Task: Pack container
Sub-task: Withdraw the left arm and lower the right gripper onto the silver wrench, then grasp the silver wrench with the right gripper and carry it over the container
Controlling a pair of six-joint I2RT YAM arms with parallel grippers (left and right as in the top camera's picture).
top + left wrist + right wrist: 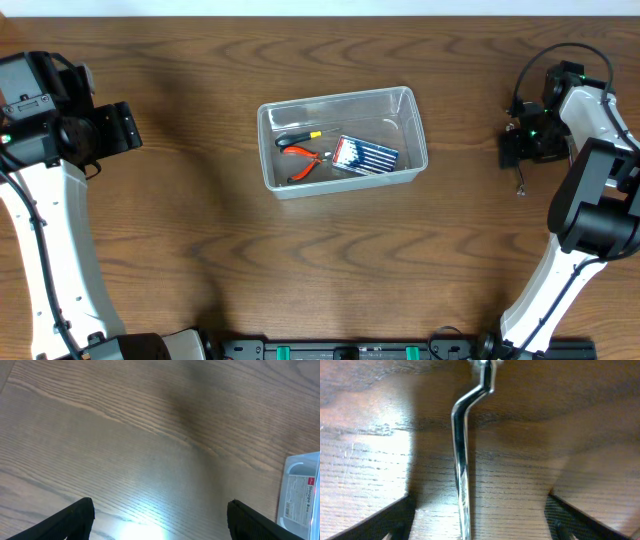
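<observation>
The container (pixel 342 100), a clear plastic bin, sits mid-table holding orange-handled pliers (pixel 305 163), a small screwdriver (pixel 298 139) and a blue striped packet (pixel 364 156). Its corner with a label shows in the left wrist view (pixel 302 491). My right gripper (pixel 520 165) is at the far right, low over a slim bent chrome tool (pixel 461 460) that lies on the wood. The tool runs between the open fingers (pixel 479 504), and neither pad touches it. My left gripper (pixel 128 128) hangs at the far left, open (pixel 160 509) over bare wood with nothing between its fingers.
The chrome tool's end (pixel 520 187) pokes out below the right gripper. Both arms' white links run down the left and right sides to the front edge. A black rail (pixel 350 350) lies along the table's front.
</observation>
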